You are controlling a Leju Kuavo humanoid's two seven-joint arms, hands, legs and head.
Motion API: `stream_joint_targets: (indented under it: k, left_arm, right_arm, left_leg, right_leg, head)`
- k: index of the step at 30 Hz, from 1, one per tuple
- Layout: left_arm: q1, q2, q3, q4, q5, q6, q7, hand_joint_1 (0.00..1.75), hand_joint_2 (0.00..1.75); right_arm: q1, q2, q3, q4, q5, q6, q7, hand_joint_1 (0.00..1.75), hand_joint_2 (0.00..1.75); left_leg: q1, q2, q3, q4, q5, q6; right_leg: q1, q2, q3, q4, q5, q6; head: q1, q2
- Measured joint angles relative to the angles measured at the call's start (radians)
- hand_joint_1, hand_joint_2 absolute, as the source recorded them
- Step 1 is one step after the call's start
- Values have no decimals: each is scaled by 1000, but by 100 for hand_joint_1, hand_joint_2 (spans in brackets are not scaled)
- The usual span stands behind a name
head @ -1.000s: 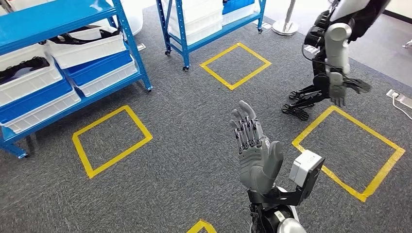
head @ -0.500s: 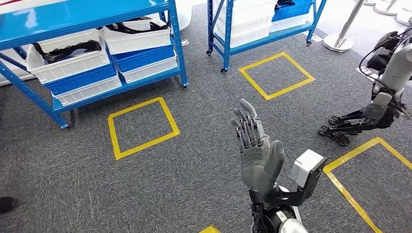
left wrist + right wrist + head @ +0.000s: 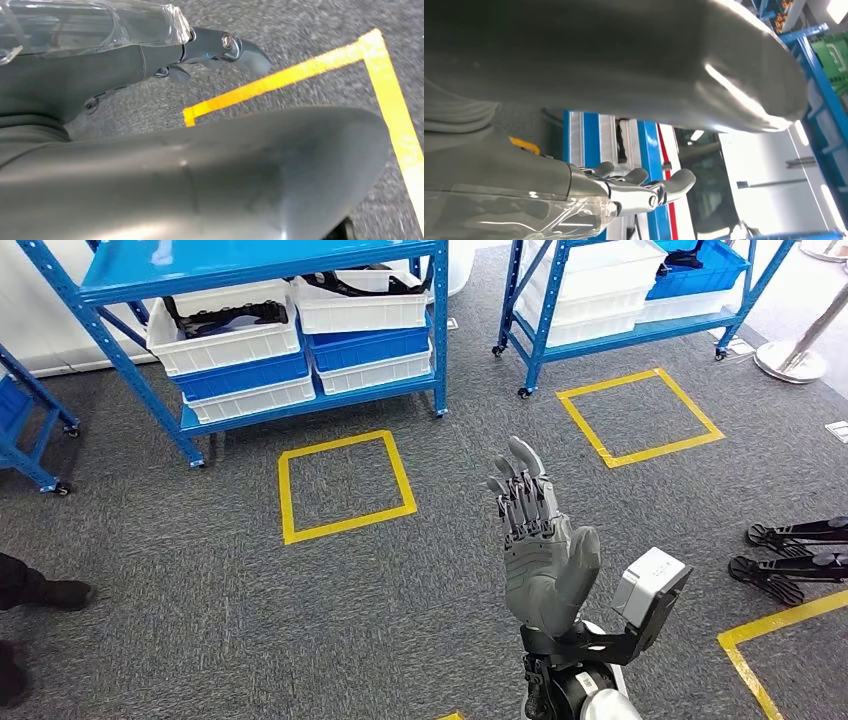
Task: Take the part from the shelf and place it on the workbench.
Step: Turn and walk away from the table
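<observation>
Black parts (image 3: 225, 312) lie in white bins (image 3: 222, 340) on the blue shelf (image 3: 250, 262) at the back left of the head view; a second bin (image 3: 362, 308) beside it holds another black part (image 3: 352, 280). My right hand (image 3: 540, 540) is raised in the middle foreground, well short of the shelf, fingers straight and apart, holding nothing. In the right wrist view the right hand (image 3: 574, 150) has its fingers (image 3: 639, 187) stretched toward the blue shelf frame. My left hand (image 3: 150, 100) hangs over the carpet, its fingers (image 3: 220, 45) stretched out and holding nothing.
A second blue shelf (image 3: 620, 300) with white and blue bins stands at the back right. Yellow tape squares (image 3: 340, 528) (image 3: 650, 452) mark the grey carpet before each shelf. A person's dark shoes (image 3: 40, 590) are at the left edge; another robot's feet (image 3: 790, 550) at the right.
The camera has turned left: the shelves and floor squares have slid rightward in the picture and the other robot has nearly left it. My right hand stays raised and open.
</observation>
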Motion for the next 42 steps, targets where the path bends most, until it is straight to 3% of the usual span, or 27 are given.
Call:
stream_joint_targets:
  k: [1,3,5,6,7,8,10,12,14,16,18,19,21,22,24,26,28,31,33,35,36,37,38,40,42]
  left_arm:
    - [1,1,-1,0,0,0,0,0,0]
    - [-1,1,-3,0,-3,0,2,0,0]
    - [-4,1,-9,0,-9,0,8,0,0]
    - [-5,1,-13,0,-12,0,11,0,0]
    - [-4,0,-16,0,-15,-1,14,0,0]
    - [-3,0,-18,0,-16,-1,16,0,0]
    - [-2,1,-19,0,-17,-1,18,0,0]
    - [-3,1,-20,0,-17,-1,18,0,0]
    - [0,3,-23,0,-11,-7,18,0,0]
    - [4,6,-24,0,10,-21,13,0,0]
    - [2,8,-24,0,33,-35,4,0,0]
    - [0,8,-24,0,39,-38,0,0,0]
    - [-1,8,-24,0,42,-42,-4,0,0]
    - [0,8,-24,0,42,-44,-6,0,0]
    - [2,9,-24,0,42,-47,-12,0,0]
    - [-1,15,-24,0,42,-49,-19,0,0]
    - [-5,19,-24,0,42,-49,-24,0,0]
    - [-2,20,-23,1,44,-49,-28,0,0]
    - [0,21,-23,1,47,-49,-30,0,0]
    - [0,21,-23,1,51,-50,-32,0,0]
    - [1,20,-23,1,52,-51,-33,0,0]
    - [4,20,-23,1,53,-51,-33,0,0]
    - [6,20,-23,1,53,-51,-34,0,0]
    - [9,20,-23,1,54,-50,-35,0,0]
    - [7,21,-23,2,54,-50,-36,0,0]
  right_arm:
    - [0,-2,-1,-3,0,0,-1,0,0]
    - [4,-6,-4,-7,0,0,-2,0,0]
    - [13,-11,-5,-10,0,0,-3,0,0]
    - [17,-13,-6,-10,0,0,-3,0,0]
    - [20,-15,-8,-11,0,0,-4,0,0]
    - [22,-17,-10,-11,0,0,-4,0,0]
    - [25,-19,-13,-12,0,0,-7,0,0]
    - [29,-20,-16,-13,-2,0,-11,0,0]
    - [32,-20,-19,-15,-5,0,-14,0,0]
    - [32,-19,-20,-18,-11,0,-17,0,0]
    - [35,-18,-20,-21,-17,0,-19,0,0]
    - [37,-18,-20,-21,-19,0,-19,0,0]
    - [39,-18,-21,-22,-20,0,-20,0,0]
    - [40,-18,-21,-22,-20,0,-20,0,0]
    - [40,-18,-21,-22,-21,0,-22,0,0]
    - [40,-18,-22,-22,-22,1,-24,0,0]
    - [42,-18,-24,-23,-23,1,-27,0,0]
    - [43,-18,-27,-26,-23,3,-29,0,0]
    - [44,-18,-28,-27,-23,4,-31,0,0]
    - [49,-18,-29,-28,-23,5,-31,0,0]
    - [52,-19,-29,-28,-23,5,-31,0,0]
    - [53,-19,-29,-28,-23,5,-31,0,0]
    - [54,-19,-29,-28,-23,5,-31,0,0]
    - [56,-19,-29,-28,-23,5,-31,0,0]
    - [58,-20,-29,-27,-25,5,-31,0,0]
  left_leg:
    - [3,-12,6,-6,2,6]
    - [10,-40,18,-14,4,16]
    - [9,-71,21,-14,2,22]
    - [9,-89,23,-13,0,22]
    - [10,-107,26,-12,-2,21]
    - [11,-124,30,-11,-5,18]
    - [13,-156,31,-3,-14,7]
    - [12,-178,25,3,-20,-3]
    - [16,-190,20,3,-21,-13]
    - [16,-153,11,27,-36,-23]
    - [15,-90,-40,134,-87,-32]
    - [17,-73,-80,210,-118,-36]
    - [21,-65,-140,316,-146,-40]
    - [22,-64,-143,314,-132,-39]
    - [17,-60,-90,199,-65,-25]
    - [1,-45,-22,60,-20,2]
    - [-10,-35,5,2,-21,17]
    - [-4,-45,36,-17,-29,27]
    - [-1,-50,62,-21,-36,35]
    - [-1,-54,79,-21,-52,37]
    - [0,-55,89,-20,-61,36]
    - [1,-57,102,-20,-72,34]
    - [3,-59,117,-20,-83,31]
    - [6,-62,145,-18,-110,21]
    - [6,-64,161,-19,-133,7]
  right_leg:
    - [-1,21,-2,15,-13,4]
    - [-4,80,-47,118,-68,7]
    - [-3,103,-124,255,-118,7]
    - [-3,105,-148,286,-117,8]
    - [-3,106,-155,276,-93,8]
    - [-5,112,-141,226,-52,8]
    - [-11,158,-90,87,25,10]
    - [-14,190,-67,20,50,4]
    - [-9,175,-67,18,49,-11]
    - [-9,161,-63,16,49,-25]
    - [-8,143,-57,14,46,-35]
    - [-6,134,-55,15,44,-39]
    - [-4,118,-52,15,39,-42]
    - [-3,114,-49,15,35,-41]
    - [-1,107,-39,13,27,-39]
    - [2,102,-28,11,16,-30]
    - [1,96,-15,8,14,-17]
    - [0,94,-10,42,13,-1]
    - [0,99,-56,128,-28,3]
    - [1,103,-140,249,-69,7]
    - [1,104,-173,284,-73,8]
    - [0,104,-189,283,-59,9]
    - [-1,104,-186,245,-29,12]
    - [-3,104,-153,116,55,16]
    - [0,106,-133,41,94,5]
  head:
    - [0,0]
    - [3,0]
    - [6,0]
    - [6,0]
    - [6,0]
    - [6,0]
    - [6,0]
    - [7,0]
    - [8,0]
    - [7,0]
    - [4,0]
    - [3,0]
    - [3,0]
    - [3,0]
    - [3,0]
    - [3,0]
    - [3,0]
    - [5,0]
    - [8,0]
    - [10,0]
    - [10,0]
    - [10,0]
    - [10,0]
    - [10,0]
    - [12,0]
